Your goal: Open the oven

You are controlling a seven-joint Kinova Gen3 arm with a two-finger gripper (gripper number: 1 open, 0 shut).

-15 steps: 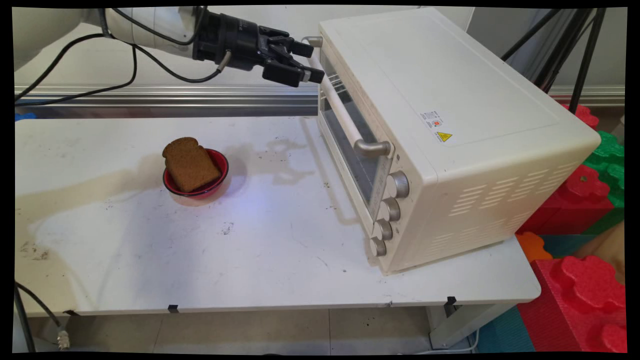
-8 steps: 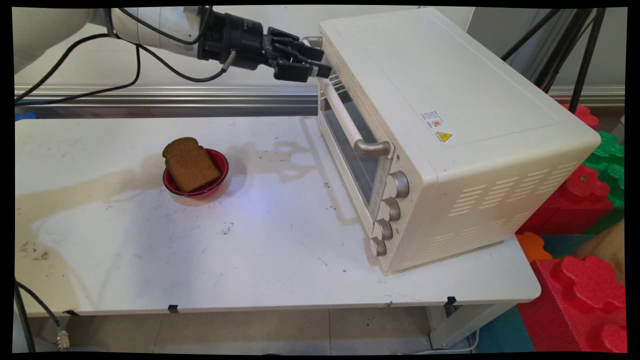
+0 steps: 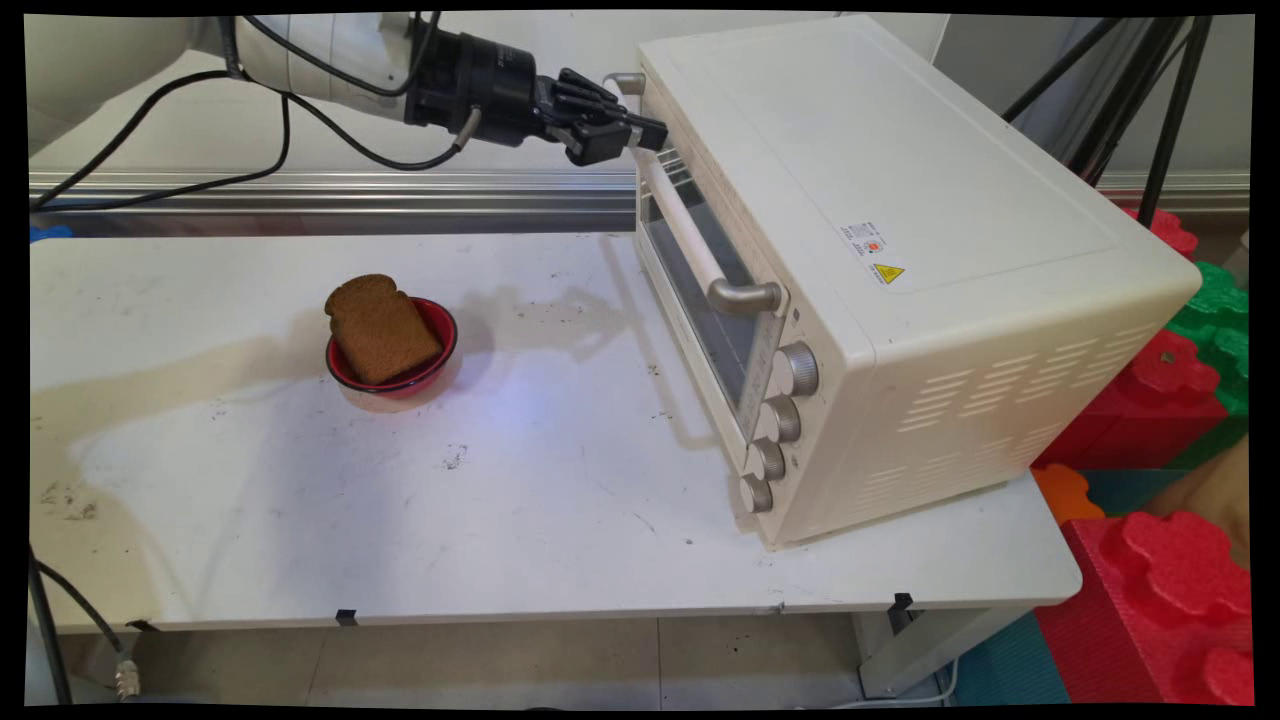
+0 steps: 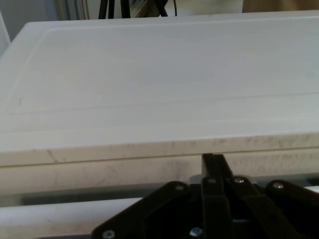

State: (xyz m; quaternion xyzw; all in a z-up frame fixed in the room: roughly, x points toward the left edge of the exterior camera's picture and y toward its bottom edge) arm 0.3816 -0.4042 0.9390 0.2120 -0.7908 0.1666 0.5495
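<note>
The gripper (image 3: 640, 135) is pressed together by the oven (image 3: 900, 250) door's handle (image 3: 690, 235) near its far end. A stretch of the handle is hidden by the fingers (image 4: 214, 167). Toast (image 3: 380, 328) is propped in a red bowl (image 3: 440, 325).

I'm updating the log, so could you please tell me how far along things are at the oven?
Done: the tool is at the far end of the oven door handle, shut. In hand: nothing. Left: the door is closed, and the toast sits in the red bowl.
</note>
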